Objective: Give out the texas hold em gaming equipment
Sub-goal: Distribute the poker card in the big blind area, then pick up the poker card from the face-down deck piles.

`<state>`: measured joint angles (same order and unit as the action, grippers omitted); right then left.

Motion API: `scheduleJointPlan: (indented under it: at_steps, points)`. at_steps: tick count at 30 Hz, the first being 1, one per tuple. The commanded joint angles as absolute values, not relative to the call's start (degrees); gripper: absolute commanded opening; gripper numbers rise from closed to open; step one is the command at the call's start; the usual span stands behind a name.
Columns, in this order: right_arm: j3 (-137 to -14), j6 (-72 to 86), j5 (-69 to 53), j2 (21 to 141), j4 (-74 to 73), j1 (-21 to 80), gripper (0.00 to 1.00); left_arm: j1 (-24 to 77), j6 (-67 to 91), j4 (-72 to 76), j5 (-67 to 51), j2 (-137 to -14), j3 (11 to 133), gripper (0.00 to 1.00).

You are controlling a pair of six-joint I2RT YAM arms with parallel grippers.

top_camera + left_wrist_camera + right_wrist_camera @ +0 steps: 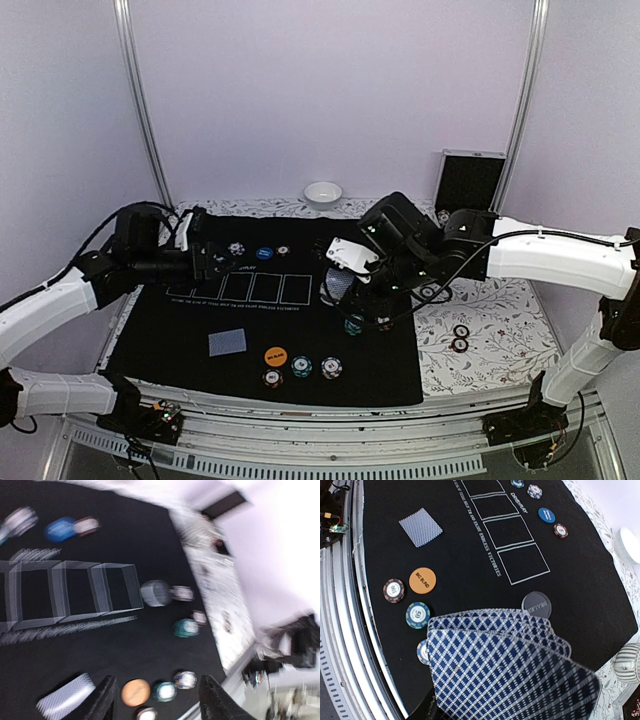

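Cards (510, 665) with blue checks are spread like a fan in the right fingers (350, 295), which are closed on them, just above the middle right of the black mat (150, 340). I think they are fanned out so one can be slid off at a time. The left fingers (158, 680) are open and hold nothing; they are moving fast over the upper left of the mat. One flat card (227, 342) lies at the lower left, near an orange disc (276, 355) and three chips (301, 367), like one player's share. The white bowl (322, 193) at the top of the desk (500, 310) looks to have nothing in it. The metal mug (627, 662) shows only its side, so I cannot tell what is inside.
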<state>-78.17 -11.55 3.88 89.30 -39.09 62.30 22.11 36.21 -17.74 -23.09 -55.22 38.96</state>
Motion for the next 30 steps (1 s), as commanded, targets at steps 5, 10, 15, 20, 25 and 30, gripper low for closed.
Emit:
scheduleJointPlan:
  at_steps: [5,10,15,20,25,30]
  points:
    - [-83.3,-12.5,-2.9,93.4,-36.8,65.5,0.03,35.6,31.2,-2.8,-36.8,-66.9,48.2,0.85]
    - [-85.2,-11.7,-6.5,95.2,-36.1,66.1,0.04,41.3,28.3,0.8,-39.7,-70.5,49.0,0.98]
    - [-85.9,-11.5,-7.1,95.9,-34.9,66.3,0.04,43.8,25.9,1.2,-40.6,-73.4,50.0,0.98]
    - [-86.1,-11.3,-7.3,96.2,-35.0,66.4,0.04,44.1,25.4,1.9,-38.2,-74.5,49.2,0.96]
    - [-86.9,-11.4,-6.2,96.8,-35.3,66.9,0.04,44.3,25.5,-3.7,-31.3,-77.7,52.5,0.92]
    - [-86.8,-11.6,-4.5,97.2,-36.0,66.9,0.04,44.1,25.2,-6.5,-29.9,-78.8,54.0,0.89]
